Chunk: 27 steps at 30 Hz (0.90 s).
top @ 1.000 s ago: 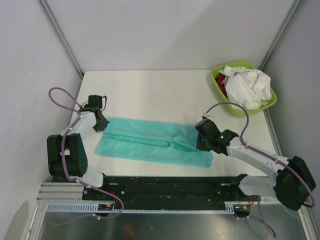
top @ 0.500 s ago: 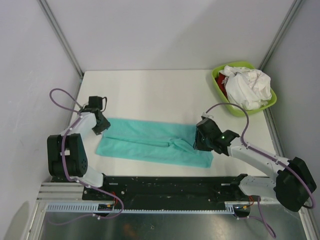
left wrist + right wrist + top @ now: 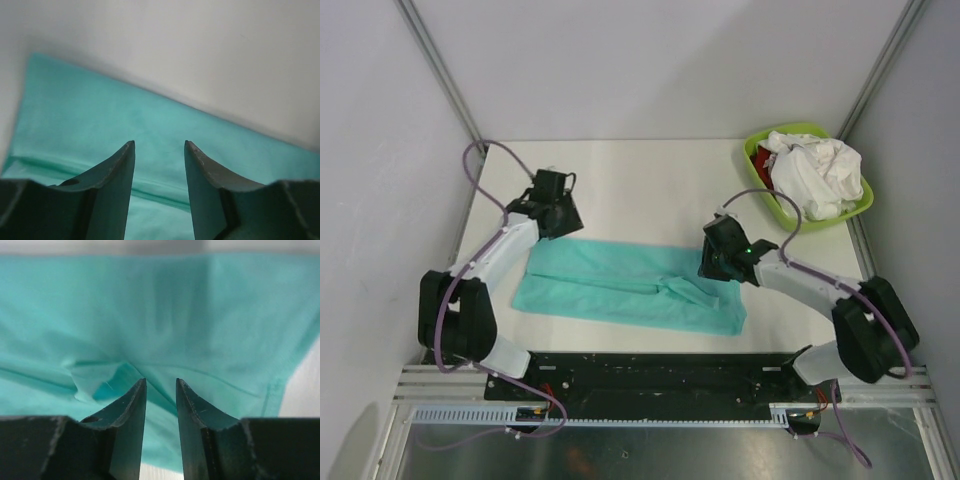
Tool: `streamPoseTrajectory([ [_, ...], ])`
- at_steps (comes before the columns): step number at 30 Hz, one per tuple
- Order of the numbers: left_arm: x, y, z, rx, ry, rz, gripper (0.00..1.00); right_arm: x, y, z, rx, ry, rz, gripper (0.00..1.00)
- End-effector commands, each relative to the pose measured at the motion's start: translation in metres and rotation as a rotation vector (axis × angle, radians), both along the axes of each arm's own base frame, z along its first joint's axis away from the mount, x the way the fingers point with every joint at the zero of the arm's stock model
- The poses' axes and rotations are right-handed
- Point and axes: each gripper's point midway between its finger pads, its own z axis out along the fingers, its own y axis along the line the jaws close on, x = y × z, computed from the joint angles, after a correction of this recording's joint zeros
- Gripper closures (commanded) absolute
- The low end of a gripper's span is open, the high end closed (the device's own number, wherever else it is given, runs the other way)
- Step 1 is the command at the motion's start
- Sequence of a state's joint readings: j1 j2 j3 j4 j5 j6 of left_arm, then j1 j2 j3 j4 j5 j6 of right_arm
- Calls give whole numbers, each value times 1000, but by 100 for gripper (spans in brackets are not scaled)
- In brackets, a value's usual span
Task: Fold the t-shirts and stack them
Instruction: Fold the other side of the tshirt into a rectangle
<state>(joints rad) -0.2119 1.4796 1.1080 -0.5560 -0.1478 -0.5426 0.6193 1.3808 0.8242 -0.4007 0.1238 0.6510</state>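
At two o'clock, overhead only: lime-green plastic basin (image 3: 752, 158), white cloth t-shirts (image 3: 815, 172). Wrist-side: left gripper (image 3: 159, 144), right gripper (image 3: 161, 381) parted over teal cloth t-shirt (image 3: 150, 310).

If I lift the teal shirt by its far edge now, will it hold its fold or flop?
Probably flop: the teal shirt lies flat in soft, wrinkled layers, so it likely drapes and sags between grip points. It looks thin and light, so pushing would likely bunch it. Its loosely tucked right end may fall open.
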Motion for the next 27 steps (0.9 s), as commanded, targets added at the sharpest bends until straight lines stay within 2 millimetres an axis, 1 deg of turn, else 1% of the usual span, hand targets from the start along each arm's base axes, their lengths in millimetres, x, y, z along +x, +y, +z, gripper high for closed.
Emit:
streamPoseTrajectory([
  [1,4,-42,-3,-22,14,-135,52,37,31,10,22,-80,36,66],
  [4,0,-52,-11,-13,34,-164,53,32,44,-2,-8,-49,73,67],
  [8,-3,-53,-18,-1,49,-169,56,14,58,-6,-22,-30,121,68],
  [12,-4,-53,-19,2,53,-170,56,-11,72,-1,-24,-15,167,68],
  [17,-2,-52,-19,9,51,-171,57,-45,81,11,-36,-12,207,68],
  [21,-1,-52,-20,11,55,-172,57,-69,91,15,-30,2,244,68],
  [24,-2,-52,-22,12,59,-173,58,-78,93,17,-29,4,255,68],
  [27,-2,-52,-22,11,58,-177,58,-76,87,24,-35,-18,234,68],
])
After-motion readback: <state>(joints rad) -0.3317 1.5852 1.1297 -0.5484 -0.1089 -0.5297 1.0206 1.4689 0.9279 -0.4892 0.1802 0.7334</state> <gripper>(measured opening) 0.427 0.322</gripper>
